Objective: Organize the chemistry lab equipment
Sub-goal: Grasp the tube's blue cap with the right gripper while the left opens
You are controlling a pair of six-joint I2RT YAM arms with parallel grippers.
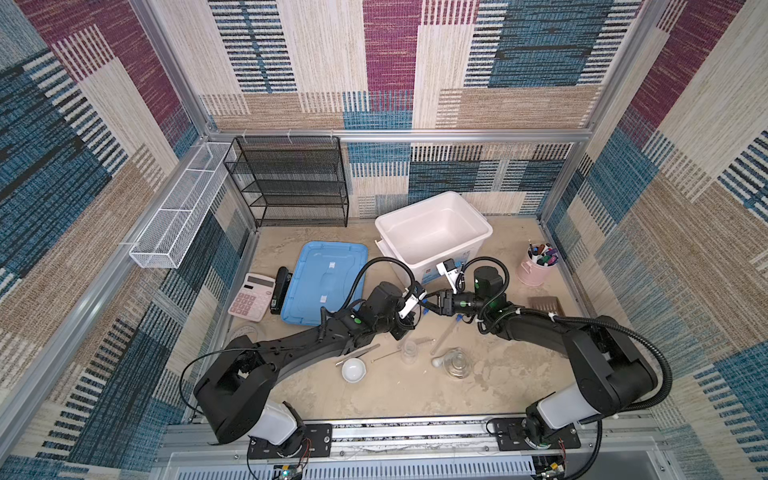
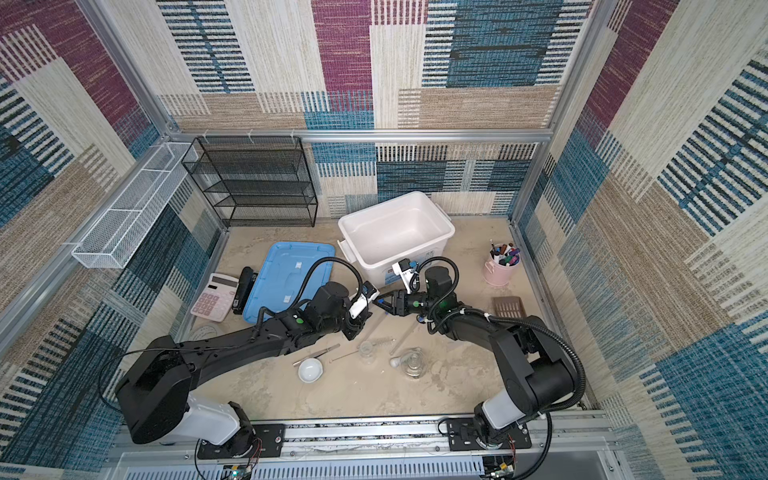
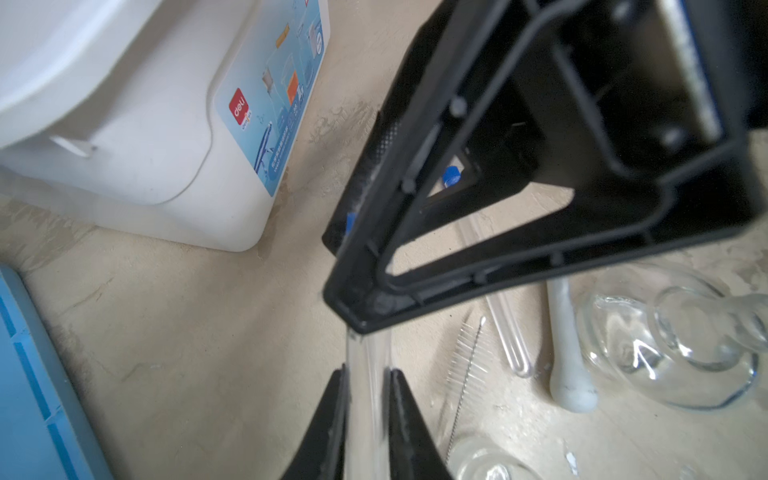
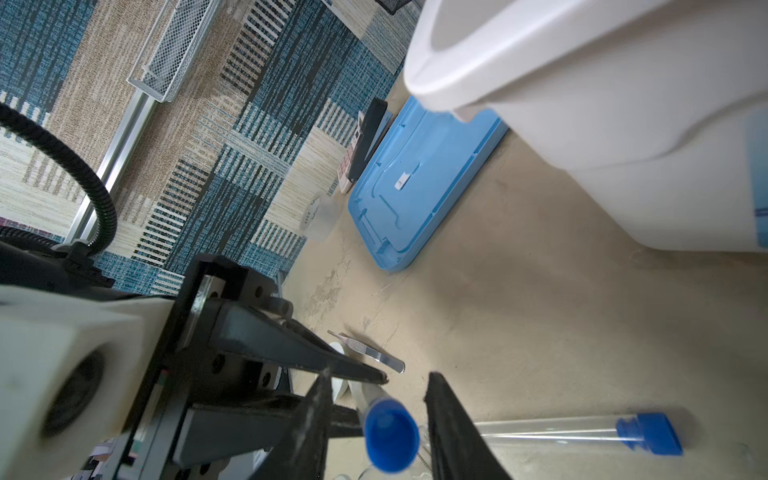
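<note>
My left gripper (image 3: 366,374) is shut on a clear test tube (image 3: 368,353), held above the table in front of the bin. Facing it, my right gripper (image 4: 380,376) stands open around the tube's blue cap (image 4: 390,434), with a gap on each side. In both top views the two grippers meet tip to tip (image 1: 424,308) (image 2: 376,303). A second capped tube (image 4: 561,432) lies on the table below. Beaker (image 1: 409,351), flask (image 1: 457,361), white dish (image 1: 354,370), tweezers (image 1: 359,353) and wire brush (image 1: 415,343) lie nearer the front.
White bin (image 1: 432,232) stands just behind the grippers, blue lid (image 1: 324,282) to its left. Pink calculator (image 1: 251,297) and black stapler (image 1: 280,289) lie at the left wall. Pen cup (image 1: 538,264) and brown scoop (image 1: 546,307) sit right. A white pestle (image 3: 569,361) lies beside the flask.
</note>
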